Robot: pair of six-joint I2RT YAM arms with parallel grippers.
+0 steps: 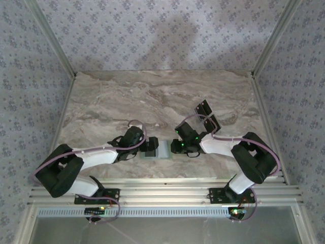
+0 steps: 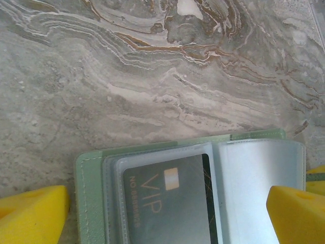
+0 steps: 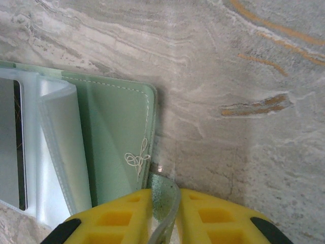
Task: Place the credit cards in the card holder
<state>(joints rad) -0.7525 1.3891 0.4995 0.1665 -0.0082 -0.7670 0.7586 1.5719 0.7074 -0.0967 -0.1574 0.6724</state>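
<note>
Since the right jaws clamp the tab (image 3: 163, 201) of the card holder (image 3: 114, 137) at bottom centre, the left jaws, spread wide, should pin its clear sleeves (image 2: 259, 168) flat.

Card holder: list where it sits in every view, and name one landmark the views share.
Top external: card holder low centre on the marble table, near its front edge.
Left wrist: card holder along the bottom, lying open, green cover at left.
Right wrist: card holder on the left side; the right pincer pinches its tab.
Shared landmark: the marble table's grey-brown veining.
</note>
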